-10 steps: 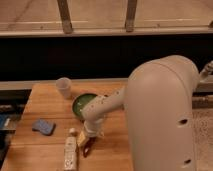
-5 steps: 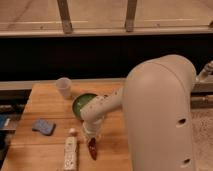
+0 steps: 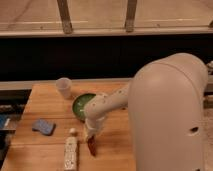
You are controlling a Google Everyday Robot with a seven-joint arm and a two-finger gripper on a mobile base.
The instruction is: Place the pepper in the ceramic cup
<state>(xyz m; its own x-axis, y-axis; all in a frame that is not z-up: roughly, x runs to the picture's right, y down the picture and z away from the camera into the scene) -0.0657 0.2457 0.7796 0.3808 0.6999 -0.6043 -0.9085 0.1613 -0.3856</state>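
The pepper is a small dark-red chili that hangs nearly upright just under my gripper, low over the wooden table near its front edge. The gripper is shut on the pepper's upper end. The ceramic cup is a small whitish tapered cup that stands upright at the table's back left, well away from the gripper. My large white arm fills the right side and hides the table's right part.
A wide green bowl sits just behind the gripper, between it and the cup. A long white bottle-like object lies left of the pepper. A blue sponge lies at the left. A dark wall and rail run behind the table.
The pepper has gone from lying tilted on the table to hanging upright under the gripper. The gripper has shifted slightly right and up.
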